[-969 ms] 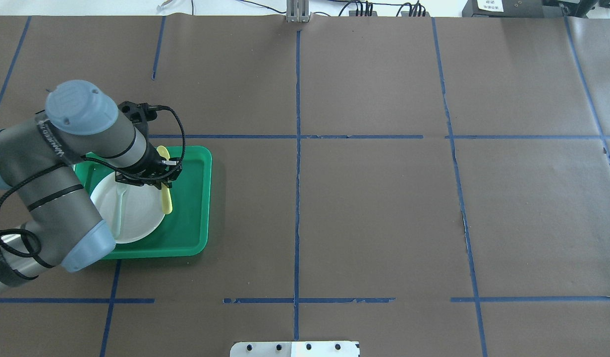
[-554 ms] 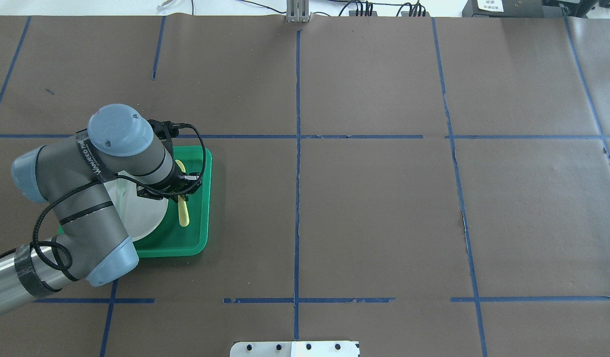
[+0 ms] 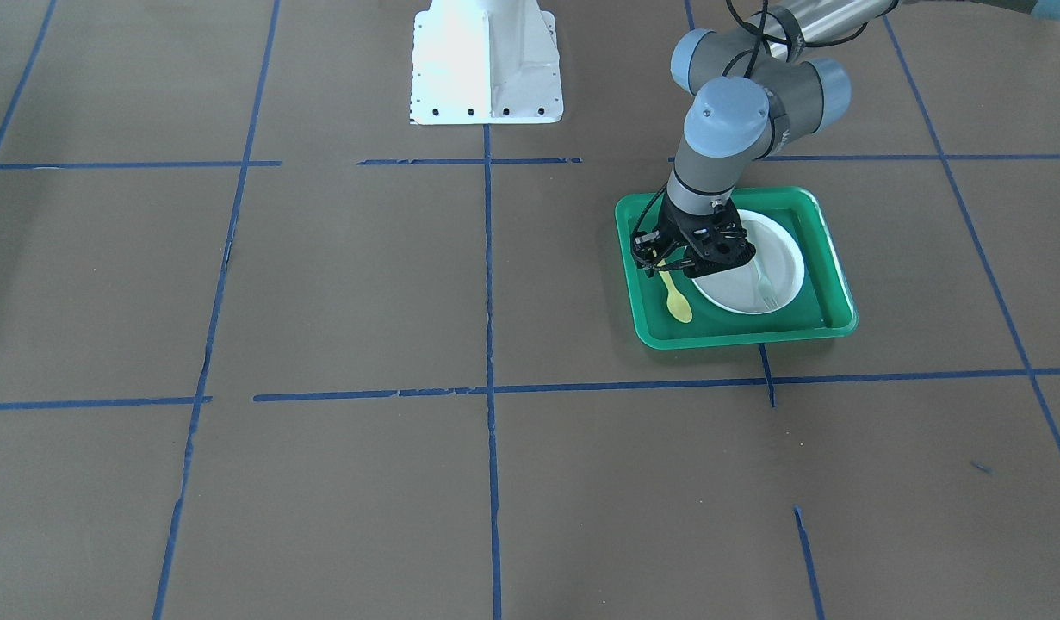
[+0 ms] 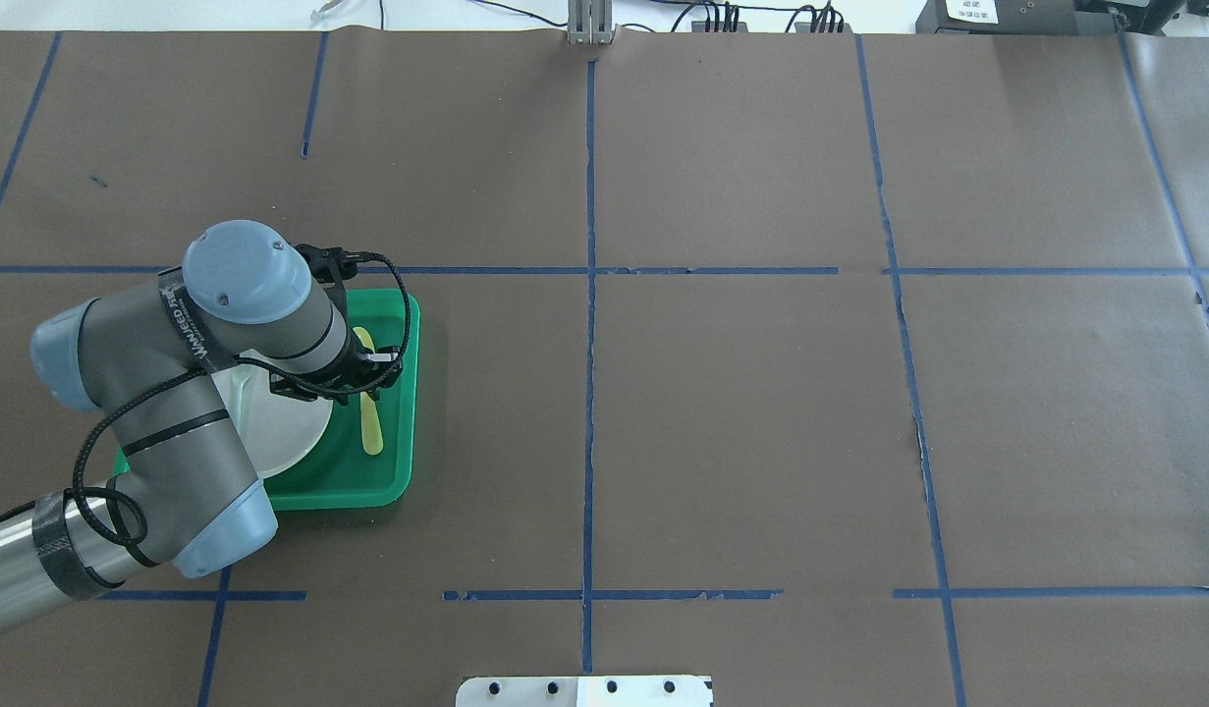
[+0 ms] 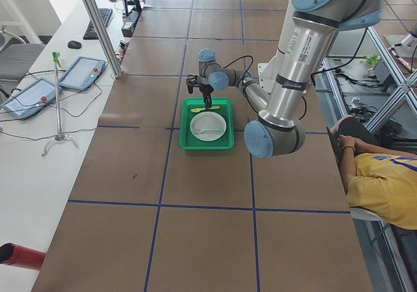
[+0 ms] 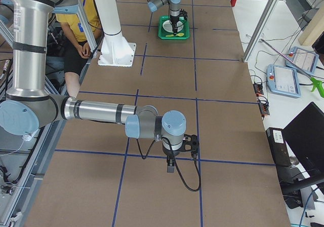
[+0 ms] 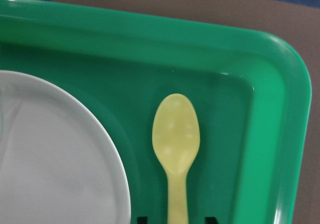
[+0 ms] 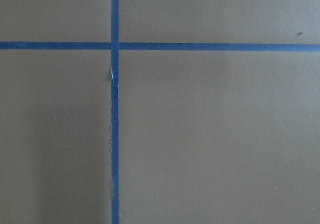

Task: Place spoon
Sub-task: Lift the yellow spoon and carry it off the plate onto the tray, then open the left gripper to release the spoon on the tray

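Note:
The yellow spoon (image 7: 176, 134) lies along the floor of the green tray (image 4: 393, 481), in the strip between the white plate (image 4: 290, 432) and the tray's right wall, bowl toward the far end. My left gripper (image 4: 363, 378) hangs low over the spoon's handle. In the left wrist view its two dark fingertips (image 7: 142, 219) stand a little apart from the handle on either side, so it is open. The spoon also shows in the front view (image 3: 676, 301). My right gripper (image 6: 171, 165) hovers over bare table far off, and I cannot tell if it is open or shut.
A pale grey-green fork (image 3: 764, 284) lies on the plate. The tray's raised rim (image 7: 280, 109) runs close beside the spoon. Brown paper with blue tape lines covers the table. A white base plate (image 3: 486, 69) sits at the robot's side.
My left arm carried the spoon from over the plate's edge rightward to the tray's right strip, then came down a little. The spoon now rests lower on the tray floor.

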Tool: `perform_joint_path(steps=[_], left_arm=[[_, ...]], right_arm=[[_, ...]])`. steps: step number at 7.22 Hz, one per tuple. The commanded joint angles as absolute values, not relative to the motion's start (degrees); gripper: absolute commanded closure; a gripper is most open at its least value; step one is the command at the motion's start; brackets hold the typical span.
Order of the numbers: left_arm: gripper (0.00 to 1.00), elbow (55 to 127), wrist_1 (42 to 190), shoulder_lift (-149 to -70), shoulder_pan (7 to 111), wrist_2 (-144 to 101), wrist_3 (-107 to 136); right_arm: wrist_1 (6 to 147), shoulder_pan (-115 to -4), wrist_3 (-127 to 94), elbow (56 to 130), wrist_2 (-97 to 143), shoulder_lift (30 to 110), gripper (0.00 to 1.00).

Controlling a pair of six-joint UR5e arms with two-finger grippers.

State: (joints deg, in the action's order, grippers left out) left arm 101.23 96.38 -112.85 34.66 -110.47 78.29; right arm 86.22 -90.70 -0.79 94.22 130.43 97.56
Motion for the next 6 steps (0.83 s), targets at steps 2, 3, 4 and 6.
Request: perform_joint_path(steps=[2,3,4,6], left_arm=[[0.0,109.23,96.86,-109.02,43.11,-111.0,67.13],[0.0,109.77,96.86,-104.55,49.24,-116.31,56.62],[0.0,109.51,96.77,-100.33,56.7,-120.46,42.16],[0.0,106.28,94.67,-93.72,71.91,-124.71,20.04]], right_arm=[[86.22,-90.7,-0.79,94.22,130.43,97.56,0.0],[86.22,-90.7,-0.79,94.22,130.43,97.56,0.0],[86.22,-90.7,-0.79,94.22,130.43,97.56,0.0],[86.22,-90.7,-0.79,94.22,130.43,97.56,0.0]])
